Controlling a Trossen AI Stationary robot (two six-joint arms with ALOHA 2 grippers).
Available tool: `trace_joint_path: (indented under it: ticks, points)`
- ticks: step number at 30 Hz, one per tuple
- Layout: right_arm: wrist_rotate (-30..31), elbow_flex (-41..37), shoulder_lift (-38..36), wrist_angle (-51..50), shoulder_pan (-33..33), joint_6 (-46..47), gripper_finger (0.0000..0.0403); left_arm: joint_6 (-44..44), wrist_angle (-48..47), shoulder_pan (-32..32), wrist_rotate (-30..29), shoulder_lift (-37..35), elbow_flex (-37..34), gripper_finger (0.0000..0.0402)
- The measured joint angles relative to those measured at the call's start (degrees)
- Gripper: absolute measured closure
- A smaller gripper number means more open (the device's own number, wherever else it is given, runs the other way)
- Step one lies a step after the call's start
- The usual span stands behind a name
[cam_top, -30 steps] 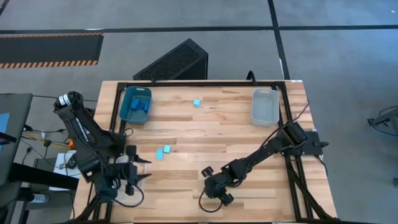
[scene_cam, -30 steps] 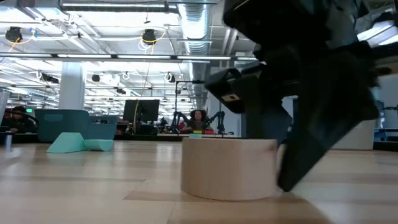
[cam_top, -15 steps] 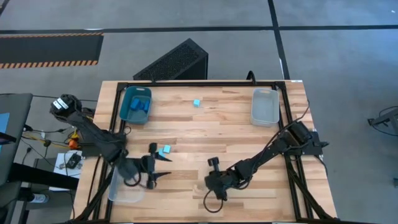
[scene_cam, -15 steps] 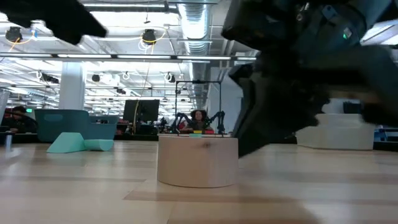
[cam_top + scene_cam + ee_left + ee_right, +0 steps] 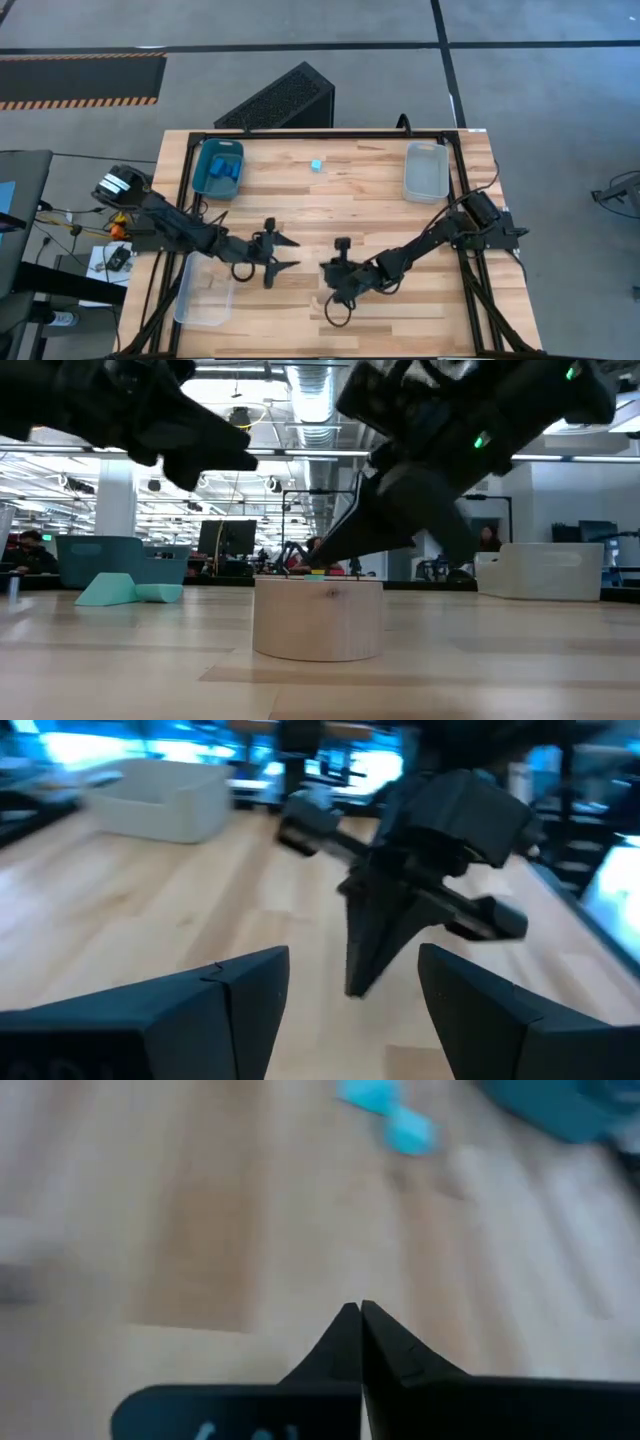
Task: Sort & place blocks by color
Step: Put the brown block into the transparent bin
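Centrally, left gripper (image 5: 284, 253) spread, right gripper (image 5: 327, 271) pinched

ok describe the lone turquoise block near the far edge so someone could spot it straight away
Start at the wooden table and find its far edge, where a blue tray and a clear tray sit. Between them, nearer the blue tray, lies a small turquoise block. It lies alone on bare wood, outside any tray.

No legible text, no labels — nothing readable
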Motion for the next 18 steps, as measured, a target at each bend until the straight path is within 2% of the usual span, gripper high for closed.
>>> trace_joint_path:
  ticks: [4, 7, 12, 18]
  points:
    - [-9.9, 1.1, -0.3, -0.2, 1.7, 4.1, 0.0369, 2.5, -0.3, 0.5, 7.3, 2.6, 2.3, 0.0189]
    - [-13.9, 1.3, -1.2, 2.3, 3.8, 7.8, 0.0350, 4.5, 0.7, 0.3, 13.2, 4.6, 2.4, 0.0189]
    - [-13.7, 0.9, -0.5, 2.6, 6.7, 12.3, 0.0300, 4.9, 5.1, -0.5, 15.5, 10.5, 2.4, 0.0189]
    - [-13.4, 0.9, 0.6, 3.9, 7.0, 14.3, 0.0189, 5.6, 11.5, -0.5, 15.7, 17.0, 3.3, 0.0179]
